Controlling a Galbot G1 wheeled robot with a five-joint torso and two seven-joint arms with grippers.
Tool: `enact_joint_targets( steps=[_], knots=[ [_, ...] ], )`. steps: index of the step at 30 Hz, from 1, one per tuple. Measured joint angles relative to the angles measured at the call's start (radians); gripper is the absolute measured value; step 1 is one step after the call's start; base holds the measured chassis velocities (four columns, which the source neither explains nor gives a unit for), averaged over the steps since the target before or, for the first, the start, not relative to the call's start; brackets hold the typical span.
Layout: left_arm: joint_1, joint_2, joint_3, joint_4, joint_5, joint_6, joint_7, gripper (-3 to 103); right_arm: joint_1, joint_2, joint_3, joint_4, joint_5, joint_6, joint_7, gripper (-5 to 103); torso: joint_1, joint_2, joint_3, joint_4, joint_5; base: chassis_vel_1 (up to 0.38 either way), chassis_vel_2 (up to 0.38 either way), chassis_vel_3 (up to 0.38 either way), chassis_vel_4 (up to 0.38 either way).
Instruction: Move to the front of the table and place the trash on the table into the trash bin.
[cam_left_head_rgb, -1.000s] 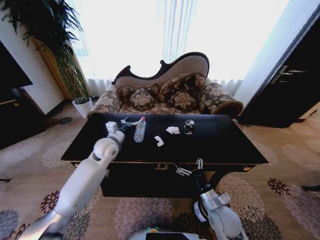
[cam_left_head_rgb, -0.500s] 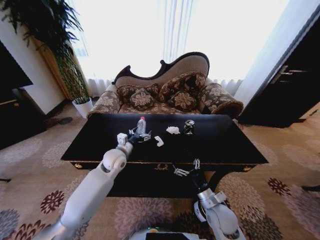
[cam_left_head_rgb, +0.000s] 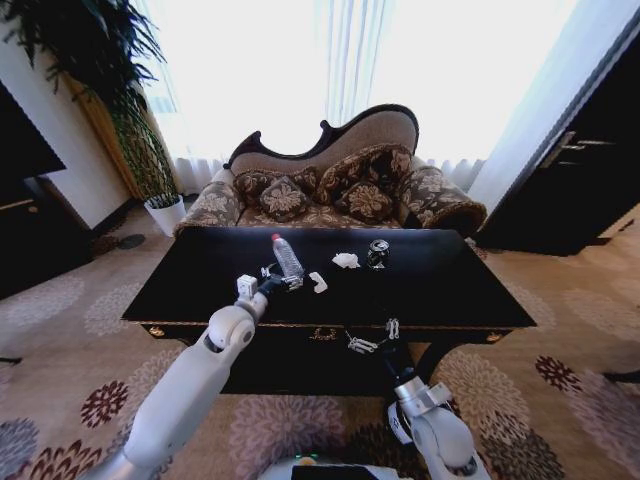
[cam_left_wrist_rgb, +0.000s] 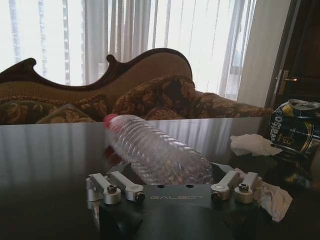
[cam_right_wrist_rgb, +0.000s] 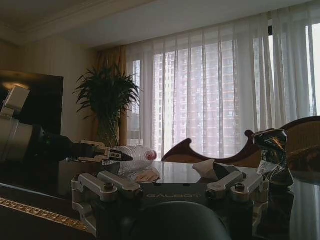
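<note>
Head view: left gripper (cam_left_head_rgb: 282, 278) prob. clamping bottle (cam_left_head_rgb: 288, 257) over table (cam_left_head_rgb: 450, 280).

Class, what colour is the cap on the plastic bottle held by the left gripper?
Red; the plastic bottle and its cap show best in the left wrist view.

left gripper (cam_left_wrist_rgb: 167, 187) fingertips getting hidden under the bottle (cam_left_wrist_rgb: 157, 152), can't tell how tight they're closing, can (cam_left_wrist_rgb: 295, 126) getting cut off at the picture's edge past the gripper, far paper scrap (cam_left_head_rgb: 346, 260) looking easy to make out
</note>
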Motion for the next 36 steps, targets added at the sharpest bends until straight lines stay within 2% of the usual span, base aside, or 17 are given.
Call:
enact_joint_targets(
  steps=[1,3,5,10,12,16,17,20,22,23,27,28,29,31,32,34,36],
  knots=[
    [0.01,0.003,-0.008,-0.007,0.002,-0.002,0.003,81,0.0,0.001,-0.002,0.0,-0.002,0.001,0.0,100,0.0,0.0,0.0,0.0,0.0,0.0,0.0,0.0,0.0],
    [0.025,0.007,-0.018,-0.014,0.006,-0.004,0.007,81,0.0,0.001,-0.005,0.0,-0.004,0.002,0.0,100,0.0,0.0,0.0,0.0,0.0,0.0,0.0,0.0,0.0],
    [0.051,0.017,-0.039,-0.028,0.014,-0.011,0.017,70,0.0,0.001,-0.008,0.0,-0.005,0.003,0.0,100,0.0,0.0,0.0,0.0,0.0,0.0,0.0,0.0,0.0],
    [0.109,0.033,-0.096,-0.059,0.024,-0.026,0.036,51,0.002,-0.001,-0.012,0.0,-0.005,0.004,0.0,100,0.0,0.0,0.0,0.0,0.0,0.0,0.0,0.0,0.0],
    [0.124,0.036,-0.111,-0.068,0.024,-0.029,0.04,51,0.002,-0.001,-0.015,0.001,-0.006,0.004,0.0,100,0.0,0.0,0.0,0.0,0.0,0.0,0.0,0.0,0.0],
    [0.215,0.048,-0.213,-0.131,0.036,-0.058,0.078,40,0.005,-0.001,-0.039,0.009,0.023,0.006,-0.012,100,0.0,0.0,0.0,-0.0001,-0.0001,0.0,0.0,0.0,0.0],
    [0.215,0.048,-0.213,-0.131,0.036,-0.058,0.078,40,0.005,-0.001,-0.039,0.009,0.023,0.006,-0.012,100,0.0,0.0,0.0,-0.0001,-0.0001,0.0,0.0,0.0,0.0],
    [0.319,0.045,-0.314,-0.199,0.094,-0.113,0.132,39,0.011,-0.013,-0.047,0.009,0.077,0.004,-0.028,100,0.0,0.0,0.0,0.0,0.0001,0.0,0.0,0.0,0.0],
    [0.394,0.032,-0.384,-0.255,0.121,-0.145,0.165,39,0.014,-0.027,-0.048,0.012,0.155,-0.004,-0.059,100,0.0,0.0,0.0,0.0001,0.0,0.0,0.0,0.0,0.0],
    [0.394,0.032,-0.384,-0.255,0.121,-0.145,0.165,39,0.014,-0.027,-0.048,0.012,0.155,-0.004,-0.059,100,0.0,0.0,0.0,0.0001,0.0,0.0,0.0,0.0,0.0],
    [0.523,-0.001,-0.514,-0.377,0.099,-0.194,0.204,39,0.027,-0.059,-0.059,0.057,0.304,-0.059,-0.078,100,0.0,0.0,0.0,0.0003,0.0002,0.0,0.0,0.0,0.0],
    [0.523,-0.001,-0.514,-0.377,0.099,-0.194,0.204,39,0.027,-0.059,-0.059,0.057,0.304,-0.059,-0.078,100,0.0,0.0,0.0,0.0003,0.0002,0.0,0.0,0.0,0.0],
    [0.542,-0.007,-0.535,-0.396,0.093,-0.213,0.23,39,0.026,-0.065,-0.062,0.069,0.341,-0.075,-0.081,100,0.0,0.0,0.0,0.0002,0.0002,0.0,0.0,0.0,0.0],
    [0.579,-0.02,-0.571,-0.418,0.092,-0.287,0.332,39,0.018,-0.077,-0.069,0.096,0.429,-0.108,-0.088,100,0.0,0.0,0.0,0.0001,0.0002,0.0,0.0,0.0,0.0],
    [0.579,-0.02,-0.571,-0.418,0.092,-0.287,0.332,39,0.018,-0.077,-0.069,0.096,0.429,-0.108,-0.088,100,0.0,0.0,0.0,0.0001,0.0002,0.0,0.0,0.0,0.0],
    [0.614,-0.035,-0.585,-0.425,0.131,-0.396,0.457,39,0.007,-0.089,-0.081,0.128,0.539,-0.147,-0.092,100,0.0,0.0,0.0,-0.0001,0.0001,0.0,0.0,0.0,0.0],
    [0.638,-0.041,-0.582,-0.43,0.175,-0.457,0.522,39,0.001,-0.093,-0.095,0.149,0.61,-0.165,-0.093,100,0.0,0.0,0.0,0.0,0.0001,0.0,0.0,0.0,0.0]
  ],
)
